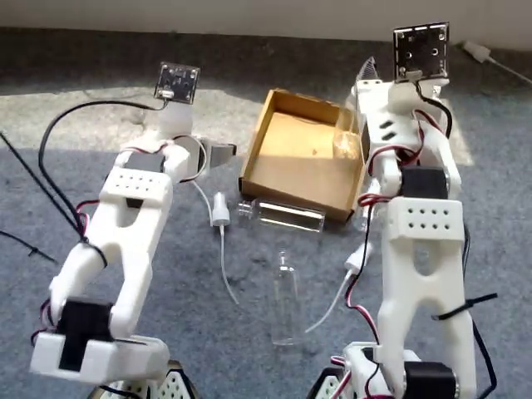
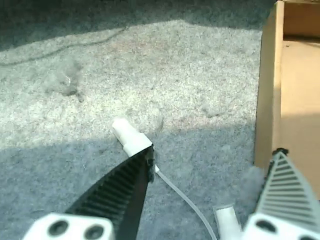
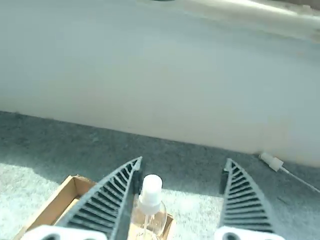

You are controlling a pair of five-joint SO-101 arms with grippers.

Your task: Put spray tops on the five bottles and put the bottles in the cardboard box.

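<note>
Since a capped bottle (image 3: 147, 214) stands at the right side of the box (image 1: 291, 158), inside it as far as I can tell, I judge the work early: one bottle done, the others yet to cap. My right gripper (image 3: 183, 161) hangs over that bottle with jaws about half open, one finger close beside it, gripping nothing. My left gripper (image 2: 215, 152) sits low over the carpet (image 1: 249, 357) just left of the box, jaws wide apart and empty.

A second bottle (image 1: 287, 216) lies on its side along the box's near wall, bare-necked. A third bottle (image 1: 288, 303) lies nearer me, between my arms, also bare.

One top (image 2: 131, 137) lies right at the tip of a left finger, outside the jaws, its thin tube trailing back under me. A second top (image 1: 357, 260) lies beside my right arm. A far top (image 3: 272, 161) lies well beyond the box.

Next, I think, my left gripper must shift sideways to bring the top's white head between its jaws, then close on the head, not the tube. My right must leave the box and take a bare bottle.
</note>
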